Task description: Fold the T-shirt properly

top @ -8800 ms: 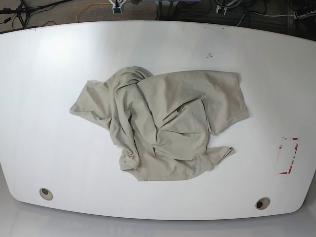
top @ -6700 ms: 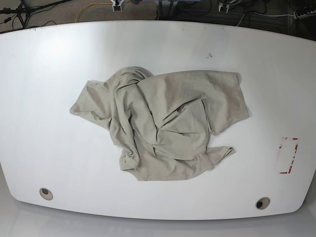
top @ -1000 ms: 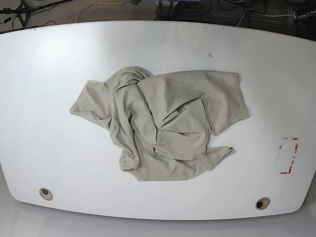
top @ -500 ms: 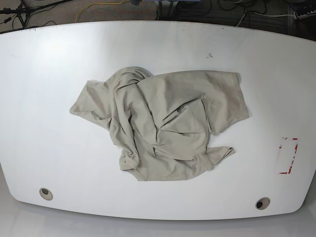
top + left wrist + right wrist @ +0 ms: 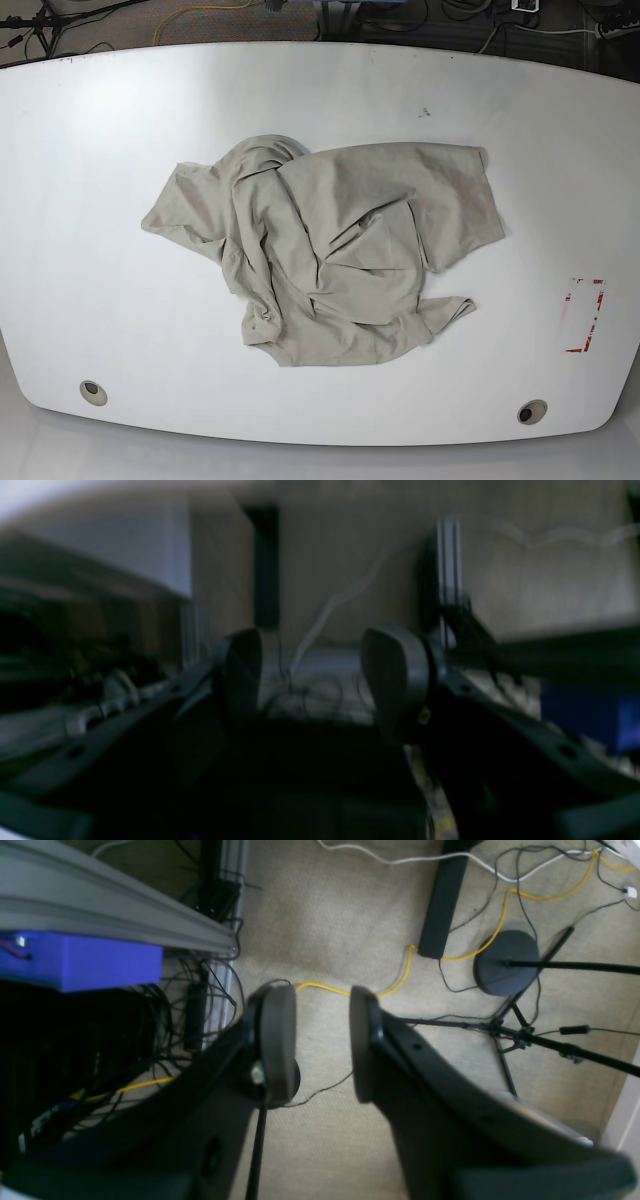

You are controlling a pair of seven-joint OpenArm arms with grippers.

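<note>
— In the middle of the white table [image 5: 90, 200], what do you see?

— The T-shirt [image 5: 330, 250], a plain beige-grey one, lying in a crumpled heap. It is bunched and twisted on its left side, flatter toward the upper right, and a sleeve sticks out at the lower right. Nothing touches it; only the tip of one gripper shows at the top edge of the base view, beyond the table.

— Anything else on the table?

— A red-edged rectangular mark [image 5: 584, 315] near the right edge, well apart from the shirt, and two round holes [image 5: 93, 392] near the front edge, one at each corner.

— And the grippers?

— The right gripper [image 5: 315, 1040] has its two dark fingers [image 5: 277, 1040] apart with nothing between them. It looks down at a carpeted floor [image 5: 325, 915] with a yellow cable [image 5: 405, 970], black wires, a round stand base [image 5: 505, 962] and a blue box [image 5: 80, 965] beside a metal rail.

— The left one?

— The left gripper [image 5: 310, 680] is blurred and dim, but its fingers [image 5: 397, 675] are plainly spread, holding nothing. Behind it are a beige floor and some cables; the rest is too smeared to tell.
</note>
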